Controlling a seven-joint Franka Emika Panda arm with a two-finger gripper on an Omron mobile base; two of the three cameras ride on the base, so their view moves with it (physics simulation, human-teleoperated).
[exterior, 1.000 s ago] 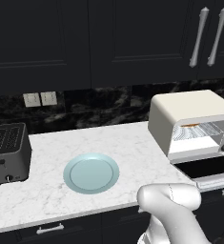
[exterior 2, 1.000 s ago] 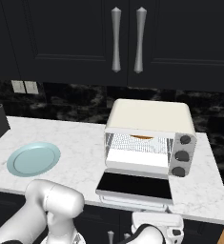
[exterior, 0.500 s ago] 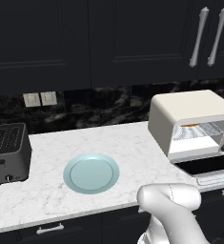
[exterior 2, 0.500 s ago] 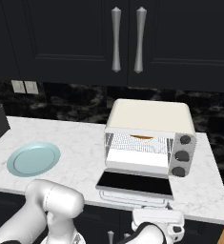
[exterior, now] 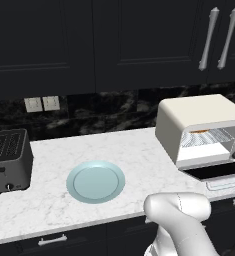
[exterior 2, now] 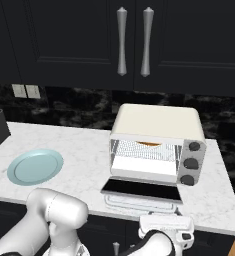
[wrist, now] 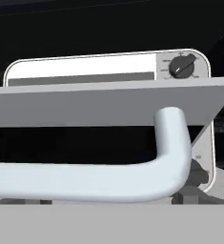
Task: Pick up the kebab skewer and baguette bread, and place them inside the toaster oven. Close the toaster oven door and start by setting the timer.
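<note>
toaster oven at right end of the bench, right of the pale blue plate and well apart from it. toaster oven door tilted slightly up from flat, hinged out toward the robot, dark glass facing up, white bar handle along its front edge. wire rack visible inside the oven; strip of orange-yellow on it near the back, likely the baguette bread. kebab skewer too small to make out in the cavity. three round knobs stacked on the oven's right panel, timer among them, can't tell which one for sure. end effector low in front of the oven, below the bench edge and just beneath the door's handle, jaws spread wide, gripping nothing. hand view looks up at the door's underside with the handle close across the frame, one dark dial on the oven's front above it. dark grey slot toaster far left of the oven, past the plate. two long cabinet handles on the dark doors above the oven.
</note>
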